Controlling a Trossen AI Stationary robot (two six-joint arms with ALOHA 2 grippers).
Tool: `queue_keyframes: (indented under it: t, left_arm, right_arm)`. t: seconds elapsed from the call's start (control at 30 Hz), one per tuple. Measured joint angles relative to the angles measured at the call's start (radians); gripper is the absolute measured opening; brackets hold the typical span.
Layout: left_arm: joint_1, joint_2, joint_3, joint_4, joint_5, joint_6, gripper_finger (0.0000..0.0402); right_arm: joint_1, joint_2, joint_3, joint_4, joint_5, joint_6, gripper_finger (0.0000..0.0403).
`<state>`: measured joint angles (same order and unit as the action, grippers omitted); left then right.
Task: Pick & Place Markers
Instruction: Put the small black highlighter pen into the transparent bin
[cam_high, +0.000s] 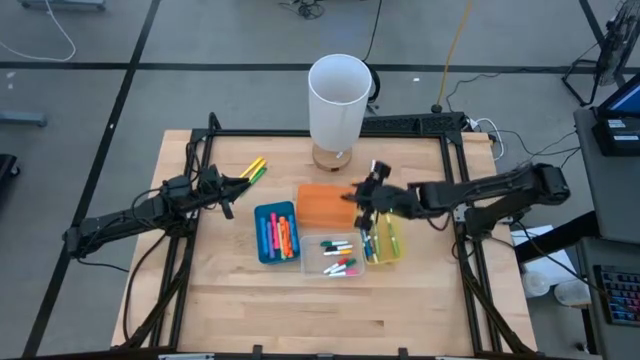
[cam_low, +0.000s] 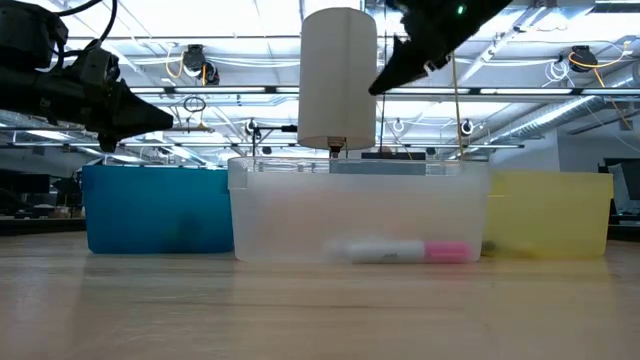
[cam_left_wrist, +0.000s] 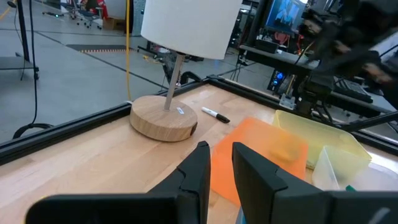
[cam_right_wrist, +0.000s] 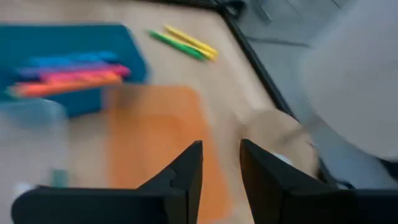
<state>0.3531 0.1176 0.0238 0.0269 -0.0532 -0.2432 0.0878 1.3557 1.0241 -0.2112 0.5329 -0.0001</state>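
Slim markers lay in mixed colours across a pale wooden worktop (cam_high: 250, 310). Pink, orange, blue and purple highlighters (cam_high: 277, 236) filled a blue rectangular plastic bin (cam_high: 262, 252) left of centre. White-barrelled pens with coloured caps (cam_high: 340, 262) lay in a clear bin (cam_high: 312, 268) beside it, one pink-capped pen (cam_low: 405, 251) showing through its frosted wall in the low view. Yellow and green markers (cam_high: 383, 243) sat in a yellow translucent bin (cam_high: 398, 258) to the right. Three more, two yellow and one green (cam_high: 253, 170), rested loose on the wood at the far left. A single black marker (cam_left_wrist: 215, 114) lay by the round wooden base (cam_left_wrist: 163, 117) of a white cylindrical lamp (cam_high: 339, 93).

The right gripper (cam_high: 365, 200) hung above the orange bin (cam_high: 322, 204), jaws a narrow gap apart and holding nothing. The left gripper (cam_high: 228, 190) hovered above the worktop, left of the blue bin and near the loose markers, jaws likewise slightly parted and empty.
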Motion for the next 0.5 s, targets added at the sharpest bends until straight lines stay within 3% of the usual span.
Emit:
queue_keyframes:
  t: [0.17, 0.37, 0.5]
  left_arm:
    - [0.0, 0.0, 0.0, 0.0, 0.0, 0.0, 0.0072]
    - [0.0, 0.0, 0.0, 0.0, 0.0, 0.0, 0.0072]
    - [0.0, 0.0, 0.0, 0.0, 0.0, 0.0, 0.0072]
  right_arm:
    - [-0.153, -0.009, -0.001, -0.091, 0.011, 0.03, 0.0121]
    - [-0.349, 0.038, 0.099, -0.286, -0.103, 0.196, 0.0184]
    - [-0.457, 0.105, 0.161, -0.345, -0.131, 0.208, 0.0211]
